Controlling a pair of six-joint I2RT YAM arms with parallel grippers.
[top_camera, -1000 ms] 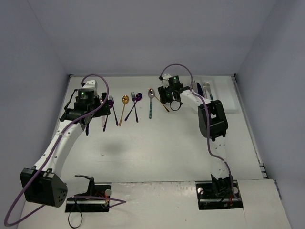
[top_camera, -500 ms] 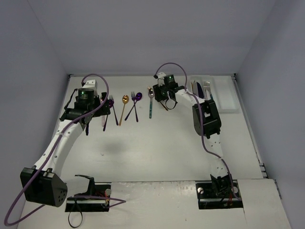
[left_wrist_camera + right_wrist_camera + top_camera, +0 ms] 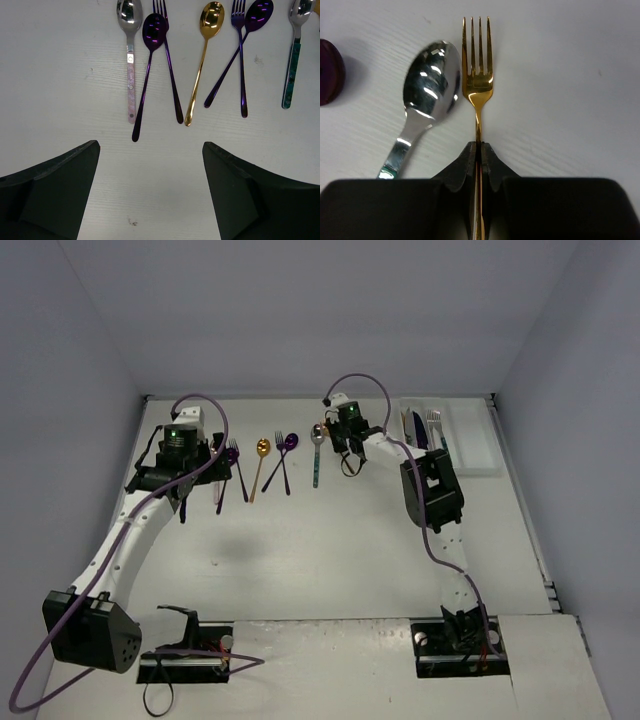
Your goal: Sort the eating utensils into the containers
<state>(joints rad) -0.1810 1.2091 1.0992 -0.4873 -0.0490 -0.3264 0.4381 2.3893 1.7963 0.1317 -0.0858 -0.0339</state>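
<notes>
Several utensils lie in a row on the table: a pink-handled silver spoon point(image 3: 130, 65), a purple spoon point(image 3: 150, 45), a purple fork point(image 3: 169, 70), a gold spoon point(image 3: 205, 55), a crossed purple fork point(image 3: 241, 65) and spoon point(image 3: 250, 22), and a teal-handled silver spoon point(image 3: 292, 65). My left gripper point(image 3: 150, 150) is open and empty, just short of their handle ends; it shows in the top view point(image 3: 195, 485). My right gripper point(image 3: 478, 147) is shut on the handle of a gold fork point(image 3: 477, 85) lying beside the teal-handled spoon point(image 3: 430, 85); it shows in the top view point(image 3: 337, 435).
The white tray point(image 3: 480, 440) stands at the back right with a dark blue knife point(image 3: 415, 428) and a silver fork point(image 3: 433, 425) in its left compartments. Walls close in on the left, back and right.
My right gripper has moved a little left, over the gold fork. The left arm has not moved.
</notes>
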